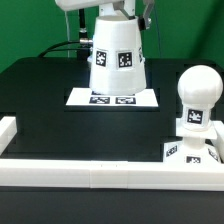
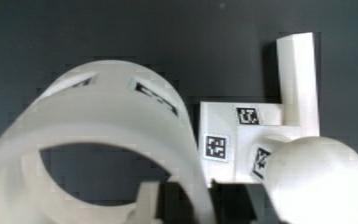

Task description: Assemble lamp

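The tapered white shade [image 1: 118,65] hangs upright, narrow end up, over the marker board [image 1: 80,98]; I cannot tell whether its lower rim touches the board. My gripper [image 1: 118,12] comes down from above and is shut on the shade's upper rim. In the wrist view the shade [image 2: 105,120] fills the near side, with its wall pinched between the dark fingers [image 2: 172,205] of my gripper [image 2: 201,208]. The round-topped bulb post [image 1: 197,95] stands upright on the flat square base [image 1: 185,152] at the exterior view's right. Both also show in the wrist view: bulb post [image 2: 318,175], base [image 2: 229,115].
The long white rail [image 1: 100,172] runs along the front of the black table, with a short arm [image 1: 8,130] at the exterior view's left. The base sits against the rail. The rail also shows in the wrist view [image 2: 295,75]. A green backdrop stands behind.
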Controlling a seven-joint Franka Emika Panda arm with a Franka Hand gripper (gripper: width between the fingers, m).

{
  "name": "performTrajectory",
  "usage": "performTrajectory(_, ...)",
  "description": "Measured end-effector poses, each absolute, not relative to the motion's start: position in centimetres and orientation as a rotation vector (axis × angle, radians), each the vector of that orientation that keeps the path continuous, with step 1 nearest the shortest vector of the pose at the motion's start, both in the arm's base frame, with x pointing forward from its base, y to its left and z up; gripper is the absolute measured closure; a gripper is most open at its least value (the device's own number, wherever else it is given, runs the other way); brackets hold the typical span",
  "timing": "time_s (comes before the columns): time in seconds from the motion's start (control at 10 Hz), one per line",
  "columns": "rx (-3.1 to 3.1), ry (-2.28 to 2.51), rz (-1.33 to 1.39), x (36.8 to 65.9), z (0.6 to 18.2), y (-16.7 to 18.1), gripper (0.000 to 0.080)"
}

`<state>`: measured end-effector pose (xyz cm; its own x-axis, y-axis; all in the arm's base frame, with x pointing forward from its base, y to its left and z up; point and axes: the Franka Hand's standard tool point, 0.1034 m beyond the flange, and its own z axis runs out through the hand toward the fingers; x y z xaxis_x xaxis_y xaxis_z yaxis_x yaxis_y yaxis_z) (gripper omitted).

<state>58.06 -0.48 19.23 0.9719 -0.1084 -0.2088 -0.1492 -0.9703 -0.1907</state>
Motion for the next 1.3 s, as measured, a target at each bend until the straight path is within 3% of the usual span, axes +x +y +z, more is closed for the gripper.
performTrajectory(0.1,-2.914,0.193,0.293,58.1,19.3,-0.4,0.0751)
performTrajectory(0.6,-2.883,0.321,0.269,61.5,24.5,5.1,0.0751)
performTrajectory(0.8,-2.879,0.345,0.273,63.0,25.2,7.6,0.0751)
performTrajectory(0.9,-2.879,0.358,0.281,63.4,24.8,8.6,0.0751)
performTrajectory(1.1,-2.887,0.34,0.318,63.3,22.4,10.1,0.0751)
performTrajectory(1.3,-2.895,0.337,0.338,62.8,19.2,10.6,0.0751)
